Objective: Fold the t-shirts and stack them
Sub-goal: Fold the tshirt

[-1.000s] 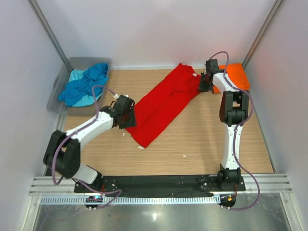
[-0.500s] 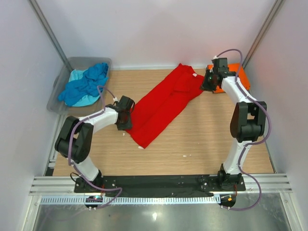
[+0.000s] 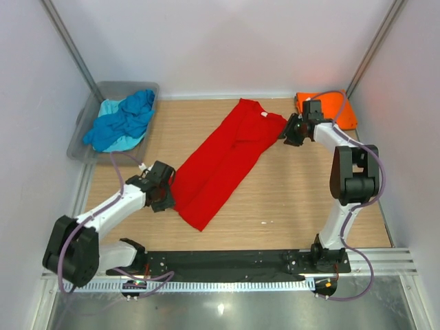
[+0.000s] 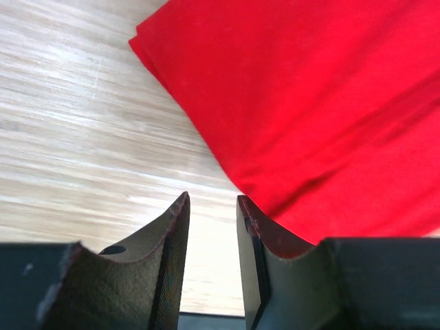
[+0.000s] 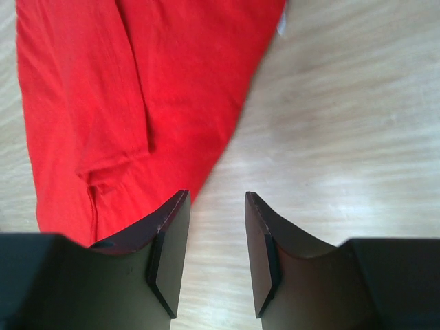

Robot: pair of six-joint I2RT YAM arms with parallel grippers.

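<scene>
Left wrist view: your left gripper [image 4: 212,201] holds its jaws apart, empty, just beside the red t-shirt [image 4: 309,103]; your right gripper [image 5: 216,199] does likewise. Close here and you likely miss the cloth.

The gripper [image 5: 215,199] hung over bare table [image 5: 344,137], its fingers [image 5: 168,254] parted with only wood between them. The red shirt [image 5: 103,89] lay flat to the upper left (a fold ran down the cloth), its slanting edge passing just beside the left finger. A small white tag [image 5: 282,26] showed at its upper edge.
</scene>
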